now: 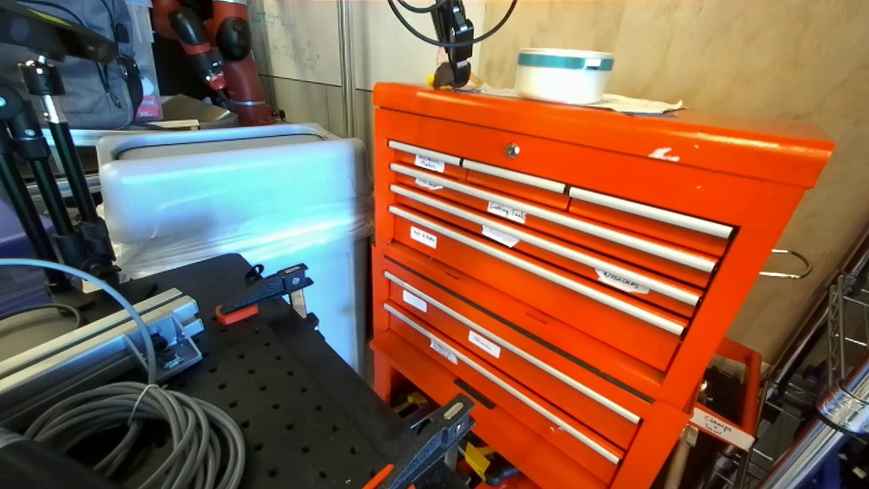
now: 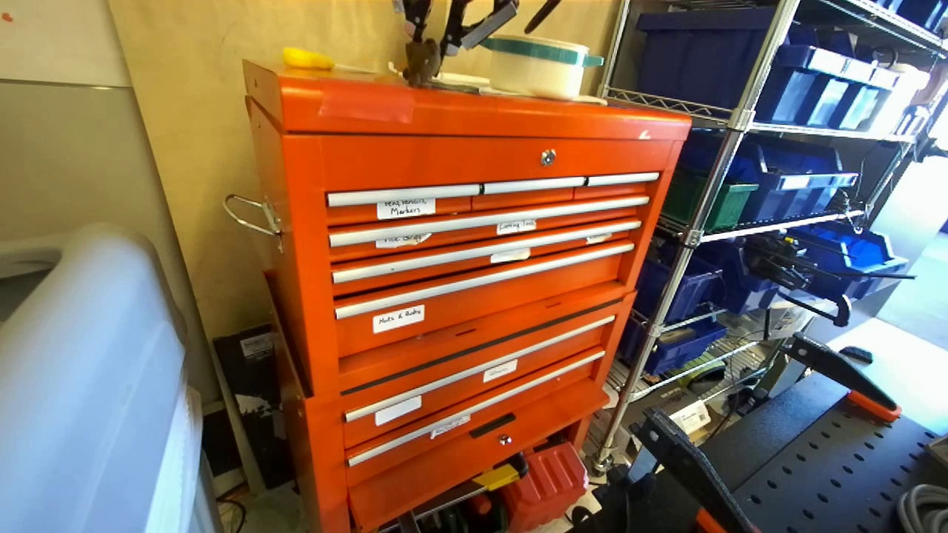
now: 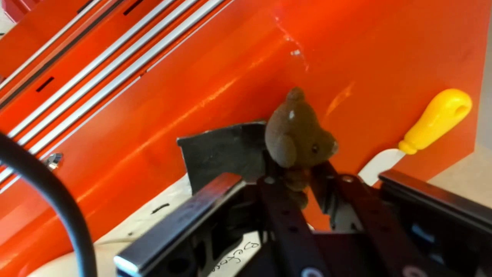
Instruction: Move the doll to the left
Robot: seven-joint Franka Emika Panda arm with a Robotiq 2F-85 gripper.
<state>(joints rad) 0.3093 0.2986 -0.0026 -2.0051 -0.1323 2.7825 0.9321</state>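
In the wrist view, the gripper point(image 3: 298, 169) pinches the teddy bear point(image 3: 294, 134) below its head. In an exterior view, a white tub point(image 1: 562, 81), contents hidden, stands on the tool chest point(image 1: 529, 295) near the teddy bear. In an exterior view, blue bins point(image 2: 803, 189) line a wire rack point(image 2: 693, 237), contents unclear.

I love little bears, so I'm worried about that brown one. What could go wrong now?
The gripper is closed on the doll, but how firmly doesn't show, so the doll might slip out. If it goes toward the yellow-handled tool, it might bump that. A swing the opposite way could knock the round white container.
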